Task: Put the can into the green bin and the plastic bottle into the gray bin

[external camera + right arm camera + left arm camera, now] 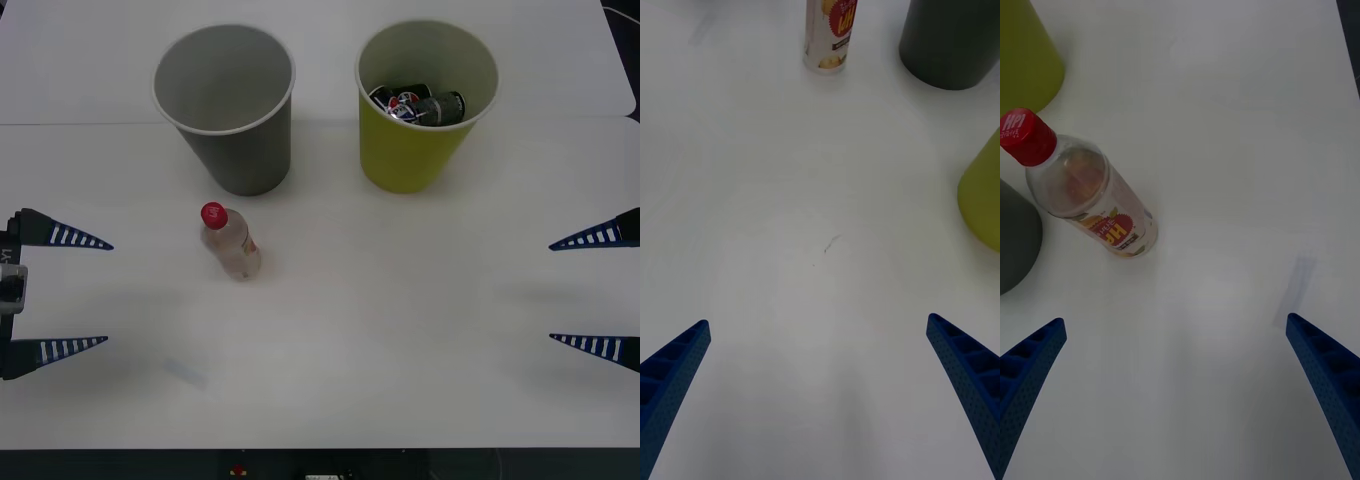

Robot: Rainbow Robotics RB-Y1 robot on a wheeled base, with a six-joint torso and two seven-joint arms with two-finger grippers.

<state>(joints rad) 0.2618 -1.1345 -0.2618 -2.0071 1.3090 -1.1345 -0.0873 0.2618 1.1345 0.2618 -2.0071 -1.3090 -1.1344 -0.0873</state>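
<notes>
The green bin [415, 140] stands at the back right of the table, and a dark can [420, 105] lies inside it. To its left stands the gray bin [235, 130], with nothing showing inside. In front of the gray bin the plastic bottle [230, 242] stands upright, clear with a red cap; it also appears as the bottle [1090, 195] in the left wrist view and the bottle [831, 34] in the right wrist view. My left gripper [75, 292] is open at the left edge, some way left of the bottle. My right gripper [590, 290] is open at the right edge.
The white table [400, 330] has free room between the two grippers and in front of the bins. The gray bin [951, 41] and green bin [981, 195] edge the right wrist view. The table's front edge runs along the bottom of the front view.
</notes>
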